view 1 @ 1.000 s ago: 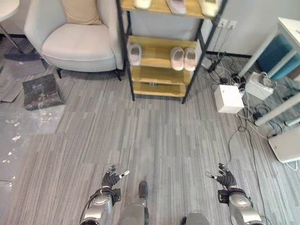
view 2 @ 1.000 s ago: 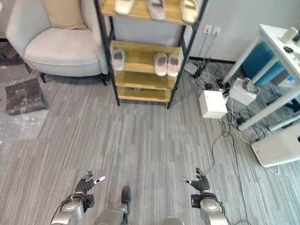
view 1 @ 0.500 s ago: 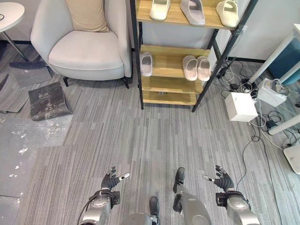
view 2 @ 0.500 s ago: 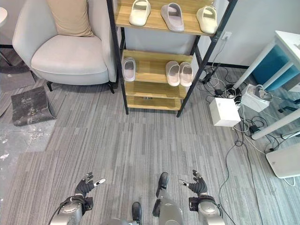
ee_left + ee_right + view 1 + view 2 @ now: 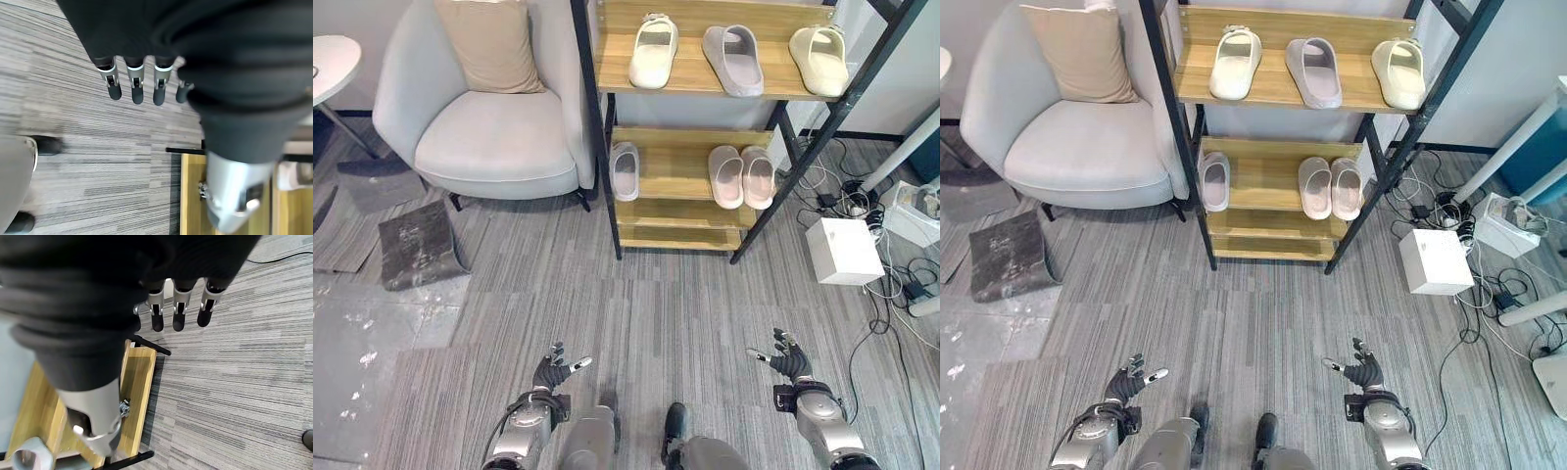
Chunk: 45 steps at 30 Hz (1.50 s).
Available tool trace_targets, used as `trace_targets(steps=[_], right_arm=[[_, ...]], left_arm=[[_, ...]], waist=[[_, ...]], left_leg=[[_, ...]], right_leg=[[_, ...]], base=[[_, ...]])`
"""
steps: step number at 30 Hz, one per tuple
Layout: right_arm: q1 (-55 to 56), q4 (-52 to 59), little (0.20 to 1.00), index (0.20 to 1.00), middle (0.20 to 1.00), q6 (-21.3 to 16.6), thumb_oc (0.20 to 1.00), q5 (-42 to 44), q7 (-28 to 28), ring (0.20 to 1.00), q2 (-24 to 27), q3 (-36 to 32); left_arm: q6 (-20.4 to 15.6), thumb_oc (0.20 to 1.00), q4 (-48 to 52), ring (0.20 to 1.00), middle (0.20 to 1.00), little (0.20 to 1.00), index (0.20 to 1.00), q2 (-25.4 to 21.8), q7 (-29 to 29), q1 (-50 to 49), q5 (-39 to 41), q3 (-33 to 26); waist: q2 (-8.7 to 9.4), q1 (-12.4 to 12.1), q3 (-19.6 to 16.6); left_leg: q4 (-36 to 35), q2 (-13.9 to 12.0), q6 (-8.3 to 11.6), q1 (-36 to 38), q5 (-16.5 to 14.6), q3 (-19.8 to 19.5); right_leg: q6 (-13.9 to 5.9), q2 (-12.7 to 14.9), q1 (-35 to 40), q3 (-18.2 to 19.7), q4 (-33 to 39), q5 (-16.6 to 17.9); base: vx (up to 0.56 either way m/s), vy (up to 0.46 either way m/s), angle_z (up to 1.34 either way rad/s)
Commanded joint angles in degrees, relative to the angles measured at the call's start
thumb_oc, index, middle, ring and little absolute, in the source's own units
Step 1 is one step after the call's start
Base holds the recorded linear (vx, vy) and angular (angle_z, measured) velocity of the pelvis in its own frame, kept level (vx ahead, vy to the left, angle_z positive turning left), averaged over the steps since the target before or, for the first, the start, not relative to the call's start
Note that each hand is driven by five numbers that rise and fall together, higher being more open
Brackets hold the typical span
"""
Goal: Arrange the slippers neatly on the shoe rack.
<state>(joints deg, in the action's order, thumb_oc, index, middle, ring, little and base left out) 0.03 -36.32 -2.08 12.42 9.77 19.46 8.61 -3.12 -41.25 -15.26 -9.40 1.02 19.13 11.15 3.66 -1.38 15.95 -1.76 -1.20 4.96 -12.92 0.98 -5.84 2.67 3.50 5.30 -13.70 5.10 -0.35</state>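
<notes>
A wooden shoe rack (image 5: 697, 193) with black posts stands ahead. Its top shelf carries a cream slipper (image 5: 653, 51), a grey slipper (image 5: 732, 59) and a pale yellow slipper (image 5: 819, 58), spaced apart. On the middle shelf a single grey slipper (image 5: 625, 170) lies at the left and a pink pair (image 5: 742, 176) sits side by side at the right. My left hand (image 5: 554, 372) and right hand (image 5: 788, 358) hover at about waist height, well short of the rack, both open and holding nothing.
A light armchair (image 5: 484, 137) with a beige cushion (image 5: 489, 44) stands left of the rack. A dark mat (image 5: 418, 245) lies on the floor at the left. A white box (image 5: 845, 251) and tangled cables (image 5: 891, 284) are at the right, by a white table leg (image 5: 899, 149).
The whole picture has shifted: the rack sits closer and lower in view, with its top shelf fully visible. Both hands stay open.
</notes>
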Motion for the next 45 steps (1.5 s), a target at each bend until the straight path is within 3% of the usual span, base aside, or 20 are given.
trace_targets(steps=[1,7,9,10,12,13,15,19,20,26,29,33,35,36,37,40,41,42,43,45], right_arm=[[-0.37,1.99,1.000,1.000,1.000,-1.63,1.000,-0.46,0.24,1.000,2.22,-0.15],[-0.49,2.19,1.000,1.000,1.000,-1.35,1.000,-1.30,-0.10,1.000,1.59,-0.27],[-0.79,1.97,1.000,1.000,1.000,-1.28,1.000,-1.92,-0.44,1.000,1.03,0.28],[-1.27,2.16,1.000,1.000,1.000,-1.01,1.000,-2.42,-0.78,1.000,0.44,0.85],[-1.28,2.16,1.000,1.000,1.000,-1.01,1.000,-2.42,-0.78,1.000,0.43,0.84],[-1.67,2.31,1.000,1.000,1.000,-0.95,1.000,-2.75,-0.94,1.000,0.12,0.98],[-1.56,2.19,1.000,1.000,1.000,-0.75,1.000,-2.79,-0.89,1.000,-0.28,0.73],[-1.22,1.98,1.000,1.000,1.000,-0.62,1.000,-2.45,-0.84,1.000,-0.23,0.13],[-1.27,2.00,1.000,1.000,1.000,-0.61,1.000,-2.32,-0.51,1.000,-0.22,-0.13],[-0.44,2.51,1.000,1.000,1.000,-0.39,1.000,-2.68,-0.11,1.000,-0.78,-0.71],[-0.57,2.30,1.000,1.000,1.000,-0.23,1.000,-3.22,-0.36,1.000,-0.71,-0.71],[-1.09,0.84,1.000,1.000,1.000,-0.42,1.000,-2.96,-1.24,1.000,-0.18,0.36],[-1.03,1.36,1.000,1.000,1.000,-0.84,1.000,-2.01,-1.34,1.000,0.56,0.59],[-1.17,0.99,1.000,1.000,1.000,-1.15,1.000,-1.45,-1.27,1.000,1.27,0.83],[-1.18,0.98,1.000,1.000,1.000,-1.16,1.000,-1.44,-1.28,1.000,1.29,0.83],[-1.03,1.22,1.000,1.000,1.000,-1.47,1.000,-0.94,-1.18,1.000,2.19,1.20],[-1.04,1.21,1.000,1.000,1.000,-1.47,1.000,-0.94,-1.18,1.000,2.19,1.19],[-0.83,1.33,1.000,1.000,1.000,-1.47,1.000,-0.75,-1.06,1.000,2.27,1.14],[-0.62,1.39,1.000,1.000,1.000,-1.25,1.000,-0.67,-1.16,1.000,2.31,1.02],[-0.50,1.12,1.000,1.000,1.000,-1.03,1.000,-0.74,-1.14,1.000,2.36,1.12]], left_arm=[[-1.07,1.000,2.67,1.000,1.000,1.000,1.000,-0.10,-0.45,-1.48,-0.85,0.53],[-1.07,1.000,1.06,1.000,1.000,1.000,1.000,0.27,-0.47,-2.25,-1.15,0.59],[-1.12,1.000,1.25,1.000,1.000,1.000,1.000,0.11,-0.34,-2.53,-1.51,0.77],[-1.10,1.000,1.49,1.000,1.000,1.000,1.000,-0.03,-0.42,-2.64,-1.31,0.63],[-1.11,1.000,1.48,1.000,1.000,1.000,1.000,-0.04,-0.41,-2.62,-1.30,0.63],[-1.23,1.000,1.75,1.000,1.000,1.000,1.000,-0.35,-0.57,-2.51,-1.05,0.42],[-1.30,1.000,1.60,1.000,1.000,1.000,1.000,-0.62,-0.58,-2.49,-0.96,0.29],[-1.67,1.000,2.11,1.000,1.000,1.000,1.000,-0.94,-0.43,-2.37,-0.33,0.17],[-1.76,1.000,1.19,1.000,1.000,1.000,1.000,-1.07,-0.51,-1.46,-0.44,0.26],[-1.55,1.000,-0.17,1.000,1.000,1.000,1.000,-1.49,-0.42,0.45,-2.13,0.35],[-1.52,1.000,-1.19,1.000,1.000,1.000,1.000,-1.42,-0.27,0.43,-2.20,-0.29],[-1.62,1.000,-4.27,1.000,1.000,1.000,1.000,-0.74,0.11,-0.31,-2.20,-0.95],[-1.62,1.000,-4.35,1.000,1.000,1.000,1.000,0.02,0.06,-0.36,-0.97,-0.82],[-1.55,1.000,-4.56,1.000,1.000,1.000,1.000,0.46,0.06,0.16,-0.83,-0.07],[-1.56,1.000,-4.57,1.000,1.000,1.000,1.000,0.48,0.06,0.17,-0.83,-0.07],[-1.68,1.000,-3.75,1.000,1.000,1.000,1.000,1.01,0.19,0.93,0.15,1.02],[-1.68,1.000,-3.75,1.000,1.000,1.000,1.000,1.01,0.19,0.95,0.16,1.02],[-1.54,1.000,-3.23,1.000,1.000,1.000,1.000,0.92,0.22,1.38,-0.14,1.60],[-1.41,1.000,-2.73,1.000,1.000,1.000,1.000,0.94,0.46,1.47,-0.33,1.75],[-1.31,1.000,-2.37,1.000,1.000,1.000,1.000,1.04,0.44,1.26,-0.85,2.14]], waist=[[-0.61,-1.73,-0.94],[-0.66,-1.90,-3.38],[-0.33,-2.56,-3.88],[-0.51,-3.06,-3.72],[-0.47,-3.20,-3.78],[-1.01,-3.06,-3.23],[-1.60,-2.76,-2.83],[-2.53,-1.82,-1.93],[-2.79,-1.25,-1.41],[-2.33,0.97,-1.36],[-2.37,1.10,-1.66],[-2.18,0.70,-3.47],[-2.72,1.06,-3.83],[-3.04,1.31,-3.81],[-3.09,1.39,-3.78],[-2.39,0.99,-2.29],[-2.40,1.05,-2.27],[-1.79,1.36,-1.80],[-1.66,1.17,-1.81],[-1.57,0.34,-1.99]], left_leg=[[0.19,0.23,-0.49,1.01,6.10,2.12],[0.82,2.42,-2.34,4.11,4.47,1.29],[2.27,3.39,-3.64,4.51,2.54,2.09],[3.11,3.91,-4.97,5.44,1.00,2.95],[3.16,3.93,-5.00,5.35,0.96,3.10],[3.38,4.23,-6.16,7.05,-0.33,3.82],[2.40,4.24,-6.66,9.18,-1.26,4.05],[1.25,3.70,-6.21,11.21,-1.90,3.04],[0.59,2.94,-5.46,12.08,-2.34,2.31],[-0.48,1.13,-3.35,15.78,-4.39,0.15],[-0.75,-0.62,-2.02,18.45,-5.73,-0.06],[0.73,-3.69,-0.34,19.87,-7.13,0.70],[3.65,-5.57,0.71,18.71,-6.00,-0.15],[7.22,-6.21,1.40,17.57,-3.48,-0.96],[7.35,-6.26,1.43,17.52,-3.56,-1.05],[17.26,-4.51,1.94,13.00,1.30,-1.42],[17.46,-4.49,1.93,12.89,1.22,-1.48],[19.79,-4.62,1.86,11.04,2.10,1.22],[19.94,-3.94,1.74,10.26,1.33,1.77],[16.97,0.67,0.67,8.65,-2.26,0.39]], right_leg=[[-6.18,-1.41,1.79,0.89,-1.63,-5.03],[-7.49,0.62,3.53,2.39,-4.25,-7.07],[-8.76,2.33,2.69,2.94,-7.58,-7.54],[-10.25,3.85,-0.14,2.91,-14.02,-6.77],[-10.28,3.93,-0.41,3.08,-14.32,-6.90],[-11.55,6.06,-3.67,2.34,-21.38,-4.40],[-11.79,8.23,-6.41,0.69,-24.19,-1.07],[-11.36,9.19,-8.72,-0.38,-19.79,0.36],[-11.76,10.16,-9.71,-0.12,-14.68,1.91],[-13.96,11.43,-12.81,4.99,-3.40,8.02],[-14.74,12.39,-13.39,2.64,-2.79,9.43],[-13.81,10.41,-10.85,0.33,-2.52,7.77],[-11.90,8.27,-9.78,-0.25,-2.99,5.51],[-10.46,6.50,-8.49,-0.61,-2.61,3.93],[-10.43,6.45,-8.42,-0.70,-2.59,3.92],[-8.13,4.79,-4.47,-1.35,-0.77,2.02],[-8.14,4.80,-4.45,-1.41,-0.77,2.01],[-7.60,4.80,-3.66,-2.10,-0.45,1.49],[-7.35,4.58,-3.47,-2.22,-0.32,1.01],[-7.50,4.16,-3.38,-1.68,-0.10,0.42]], base=[[0.25,0.117,-0.25],[0.23,0.150,-0.38],[0.20,0.201,-0.02],[0.14,0.174,-0.30],[0.08,0.106,-0.42],[0.12,0.127,-0.34],[0.16,0.110,-0.09],[0.14,-0.043,0.03],[0.17,-0.155,0.21],[0.21,-0.207,0.28],[0.23,-0.278,0.37],[0.24,-0.327,-0.07],[0.17,-0.376,-0.16],[0.12,-0.310,-0.03],[0.13,-0.308,0.00],[0.11,-0.275,-0.10],[0.08,-0.269,0.08],[0.05,-0.163,0.15],[0.09,-0.216,0.33],[0.12,-0.145,0.24]])
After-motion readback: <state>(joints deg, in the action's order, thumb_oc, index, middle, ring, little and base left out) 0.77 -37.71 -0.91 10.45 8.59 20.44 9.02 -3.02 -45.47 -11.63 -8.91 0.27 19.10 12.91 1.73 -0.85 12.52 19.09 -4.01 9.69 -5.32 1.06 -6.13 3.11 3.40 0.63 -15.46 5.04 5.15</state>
